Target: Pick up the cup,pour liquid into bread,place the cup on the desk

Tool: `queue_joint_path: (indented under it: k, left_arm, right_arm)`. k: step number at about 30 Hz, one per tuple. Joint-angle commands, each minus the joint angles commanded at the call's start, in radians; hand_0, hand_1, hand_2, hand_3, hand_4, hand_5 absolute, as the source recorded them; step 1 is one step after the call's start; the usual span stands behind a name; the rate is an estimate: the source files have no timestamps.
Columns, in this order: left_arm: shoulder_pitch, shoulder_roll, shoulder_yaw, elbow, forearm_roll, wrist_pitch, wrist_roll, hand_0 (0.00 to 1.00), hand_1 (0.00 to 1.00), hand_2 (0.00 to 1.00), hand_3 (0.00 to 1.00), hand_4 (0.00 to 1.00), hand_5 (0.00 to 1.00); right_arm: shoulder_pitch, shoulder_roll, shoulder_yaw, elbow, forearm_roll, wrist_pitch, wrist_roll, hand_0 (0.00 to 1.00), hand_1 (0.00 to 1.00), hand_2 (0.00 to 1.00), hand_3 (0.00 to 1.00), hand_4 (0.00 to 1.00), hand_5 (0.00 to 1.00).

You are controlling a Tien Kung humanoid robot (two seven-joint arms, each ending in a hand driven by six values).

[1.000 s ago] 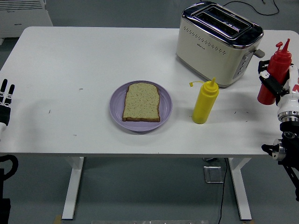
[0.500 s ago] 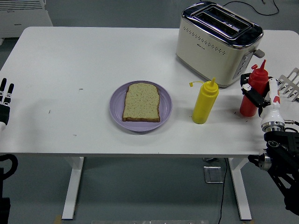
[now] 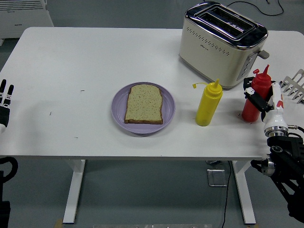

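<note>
Reaching in from the lower right corner, the right hand (image 3: 259, 100) is seen wrapped around a red squeeze bottle (image 3: 254, 97), which is held upright just above or on the white table (image 3: 71, 61) near its right edge; whether its base touches the surface cannot be told. No cup is visible, so the red bottle is taken to be the task's vessel. It is shown with a tapered nozzle and a small tethered cap, its lower body partly hidden by black fingers (image 3: 252, 95). At the near left edge, the left hand (image 3: 5, 102) is held idle with fingers extended and empty, apparently kept clear of the work. Farther in, a slice of bread (image 3: 144, 104), pale and speckled with a brown crust, is laid flat on a lilac plate (image 3: 118, 111) at mid-table, presumably set there as the pouring target. A yellow squeeze bottle (image 3: 208, 104) is stood between plate and red bottle, well apart from both. At the far right, a cream and chrome toaster (image 3: 221, 42) is placed behind the bottles. The bottle's upright hold is judged to suit either a lift or a set-down.
</note>
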Motion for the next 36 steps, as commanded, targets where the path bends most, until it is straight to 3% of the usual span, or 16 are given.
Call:
queue_joint_path:
  k: [13,14,19,20,26,27,32,33,36]
  left_arm:
    - [-0.001,0.000,-0.001,0.000,0.000,0.001,0.000,0.783,0.735,0.729,0.681,0.555,0.996]
    - [-0.002,0.000,-0.001,0.000,0.000,0.001,0.000,0.783,0.735,0.728,0.681,0.557,0.998]
    - [-0.002,0.000,-0.001,0.000,0.000,0.000,-0.001,0.783,0.735,0.728,0.681,0.557,0.998]
    - [-0.002,0.000,-0.001,0.000,0.000,0.001,-0.001,0.782,0.735,0.727,0.680,0.557,0.997]
    - [-0.002,0.000,0.002,-0.001,0.000,0.000,-0.001,0.782,0.735,0.728,0.680,0.558,0.998]
    - [-0.002,0.000,0.003,-0.001,0.001,0.000,-0.001,0.782,0.735,0.728,0.680,0.558,0.998]
    - [-0.001,0.000,0.005,-0.001,0.001,0.000,-0.001,0.782,0.735,0.728,0.680,0.558,0.998]
    - [0.000,0.000,0.006,-0.001,0.001,0.001,-0.001,0.783,0.735,0.727,0.680,0.558,0.998]
    - [0.000,0.000,0.008,-0.001,0.001,0.000,-0.002,0.783,0.735,0.727,0.680,0.558,0.998]
  right_arm:
    - [-0.045,-0.013,0.021,0.029,-0.013,-0.001,0.020,0.305,0.303,0.394,0.424,0.644,0.191]
    - [-0.051,-0.014,0.023,0.030,-0.015,0.001,0.023,0.444,0.449,0.462,0.481,0.670,0.185]
    - [-0.075,-0.019,0.039,0.034,-0.037,0.019,0.027,0.444,0.449,0.462,0.481,0.670,0.185]
    - [-0.081,-0.020,0.043,0.035,-0.046,0.030,0.024,0.762,0.703,0.709,0.779,0.762,0.260]
    - [-0.106,-0.026,0.065,0.038,-0.072,0.059,0.017,0.762,0.703,0.709,0.779,0.762,0.260]
    - [-0.112,-0.028,0.071,0.041,-0.072,0.063,0.019,0.917,0.834,0.920,0.998,0.849,0.293]
    - [-0.138,-0.033,0.101,0.056,-0.072,0.073,0.029,0.917,0.834,0.920,0.998,0.849,0.293]
    - [-0.145,-0.035,0.111,0.060,-0.074,0.078,0.030,0.949,0.884,0.976,0.998,0.871,0.297]
    - [-0.162,-0.043,0.131,0.071,-0.074,0.098,0.035,0.949,0.884,0.976,0.998,0.871,0.297]
